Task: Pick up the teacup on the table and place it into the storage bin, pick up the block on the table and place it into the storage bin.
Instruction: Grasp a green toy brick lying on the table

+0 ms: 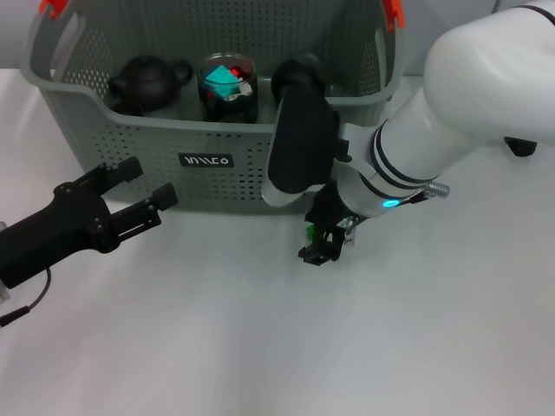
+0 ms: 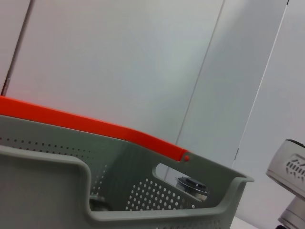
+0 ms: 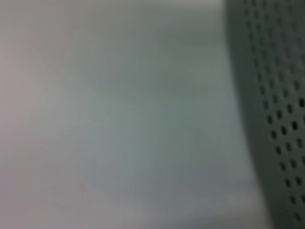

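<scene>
Head view first: my right gripper (image 1: 323, 245) points down at the table (image 1: 260, 347), just in front of the storage bin (image 1: 130, 143). A green block (image 1: 309, 230) shows as a sliver beside my fingers, touching or between them; I cannot tell which, nor whether those fingers are pressed together or spread. I judge the block light, rigid and smooth-sided, best pinched across two flat faces, with some risk of it twisting out. Most of it is hidden by my wrist. My left gripper (image 1: 143, 192) is held well above the table with fingers spread, holding nothing, the bin wall just beyond the fingertips. Inside the bin sit a dark teapot (image 1: 147, 81) and a glass jar (image 1: 228, 87) with coloured pieces. A dark rounded thing behind my right forearm may be the teacup, but I cannot be sure.

Left wrist view: the bin, its orange handle and part of my right arm; no fingers.

Right wrist view: blurred table and perforated bin wall; neither block nor my fingers appear.
</scene>
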`<state>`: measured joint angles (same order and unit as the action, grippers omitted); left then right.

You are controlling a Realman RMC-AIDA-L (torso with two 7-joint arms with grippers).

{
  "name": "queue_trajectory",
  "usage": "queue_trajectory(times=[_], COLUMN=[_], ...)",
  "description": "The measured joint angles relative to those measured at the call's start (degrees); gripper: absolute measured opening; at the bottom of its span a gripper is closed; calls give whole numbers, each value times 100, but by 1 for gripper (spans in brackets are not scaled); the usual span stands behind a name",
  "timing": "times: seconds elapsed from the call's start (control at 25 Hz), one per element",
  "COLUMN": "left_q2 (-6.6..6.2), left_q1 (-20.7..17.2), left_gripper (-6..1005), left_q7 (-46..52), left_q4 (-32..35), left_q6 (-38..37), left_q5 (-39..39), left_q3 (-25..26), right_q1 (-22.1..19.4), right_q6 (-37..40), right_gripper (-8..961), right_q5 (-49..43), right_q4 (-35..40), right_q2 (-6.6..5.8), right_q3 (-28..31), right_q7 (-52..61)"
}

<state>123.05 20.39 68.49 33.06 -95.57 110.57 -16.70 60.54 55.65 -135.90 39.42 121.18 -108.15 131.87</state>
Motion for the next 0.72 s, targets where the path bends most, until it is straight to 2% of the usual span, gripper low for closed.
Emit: queue_trajectory(times=[0.4, 0.72], left_q2=[0, 0], left_q1=[8, 6], left_gripper=[830, 829], left_q7=[-13, -15], left_q4=[-2, -2], left_q6=[9, 13], left_q5=[0, 0], left_q3=[0, 0], right_q1=[64, 116], right_q6=[-74, 229], right_gripper=[559, 558], right_q5=[37, 381], right_q4=[-186, -251], right_q2=[-4, -23], right_q3=[-30, -4], right_q7=[57, -33])
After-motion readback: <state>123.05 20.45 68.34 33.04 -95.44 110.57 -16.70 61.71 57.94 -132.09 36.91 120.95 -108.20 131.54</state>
